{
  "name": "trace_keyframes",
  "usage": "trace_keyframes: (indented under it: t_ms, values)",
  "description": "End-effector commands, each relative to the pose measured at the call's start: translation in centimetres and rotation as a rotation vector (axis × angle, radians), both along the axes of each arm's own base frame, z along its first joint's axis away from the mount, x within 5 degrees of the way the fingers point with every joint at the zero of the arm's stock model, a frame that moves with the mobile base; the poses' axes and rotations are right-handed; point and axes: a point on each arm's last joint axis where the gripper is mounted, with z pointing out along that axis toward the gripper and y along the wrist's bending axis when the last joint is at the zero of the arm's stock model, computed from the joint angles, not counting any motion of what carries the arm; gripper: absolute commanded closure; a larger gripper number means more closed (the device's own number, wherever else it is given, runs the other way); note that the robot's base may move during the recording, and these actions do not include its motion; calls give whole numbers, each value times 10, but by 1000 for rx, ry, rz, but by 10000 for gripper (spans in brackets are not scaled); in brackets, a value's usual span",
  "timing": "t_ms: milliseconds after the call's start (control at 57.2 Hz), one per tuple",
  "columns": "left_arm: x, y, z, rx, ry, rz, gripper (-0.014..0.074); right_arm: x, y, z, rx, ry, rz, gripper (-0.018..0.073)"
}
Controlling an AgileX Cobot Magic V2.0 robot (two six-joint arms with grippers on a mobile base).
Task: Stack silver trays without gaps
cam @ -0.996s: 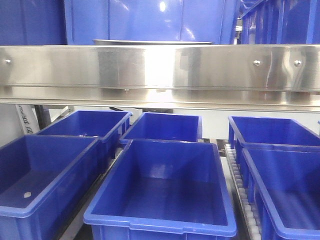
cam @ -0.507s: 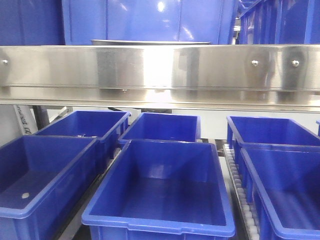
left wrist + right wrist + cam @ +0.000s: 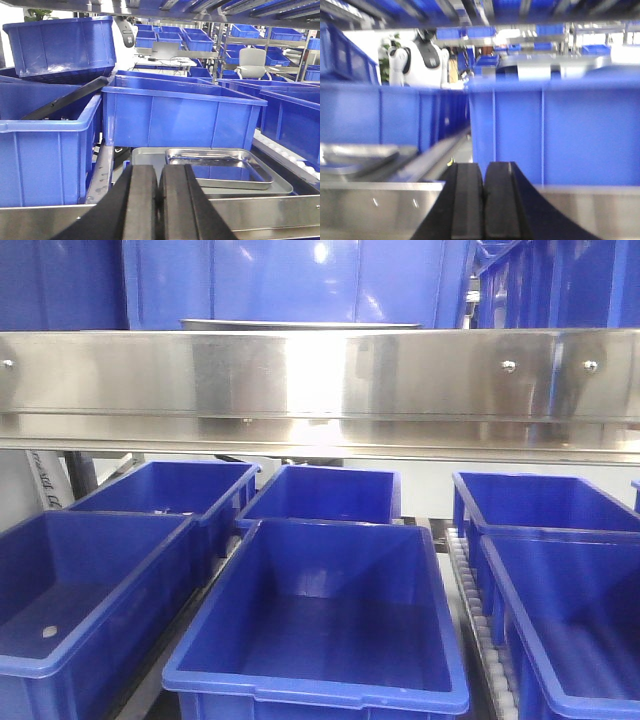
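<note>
View shifts slightly right versus earlier. Both fingers (image 3: 159, 200) (image 3: 483, 200) together, empty. Silver trays (image 3: 220, 167) look stiff, slippery; grip thin rim.

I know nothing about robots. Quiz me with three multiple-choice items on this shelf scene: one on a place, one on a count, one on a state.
1. Where does the smaller silver tray lie?
A in a blue bin
B on the larger silver tray
C on the floor

2. How many silver trays show in the left wrist view?
A two
B four
C none

3. How do the left gripper jaws stand?
A wide apart
B closed, empty
C clamped on a tray

Key: 1 B, it rests inside the larger tray's rim; 2 A, one on another; 3 B, the black pads meet with nothing between.
</note>
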Motion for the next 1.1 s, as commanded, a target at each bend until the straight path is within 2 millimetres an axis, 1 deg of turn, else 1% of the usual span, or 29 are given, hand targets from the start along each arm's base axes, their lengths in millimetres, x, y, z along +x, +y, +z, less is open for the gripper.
trace_keyframes:
  t_ms: [0, 87, 157, 227, 315, 472, 716, 1083]
  values:
    - [-1, 0, 1, -16, -10, -4, 608, 5, -3, -18, -5, -17, -22, 640]
    - [-1, 0, 1, -16, -10, -4, 608, 10, -4, -40, 2, 30, -26, 640]
    - [-1, 0, 1, -16, -10, -4, 608, 12, -4, -50, 5, 50, -28, 640]
    - [-1, 0, 1, -16, -10, -4, 608, 12, -4, -50, 5, 46, -29, 640]
    - [-1, 0, 1, -16, -10, -4, 608, 12, -4, -56, -26, 117, -24, 640]
    - [-1, 0, 1, -16, -10, -4, 608, 12, -3, -59, -34, 150, -20, 640]
    - [-1, 0, 1, -16, -10, -4, 608, 13, 2, -59, -34, 148, 70, 640]
    - [-1, 0, 1, -16, -10, -4, 608, 13, 2, -57, -21, 130, 74, 640]
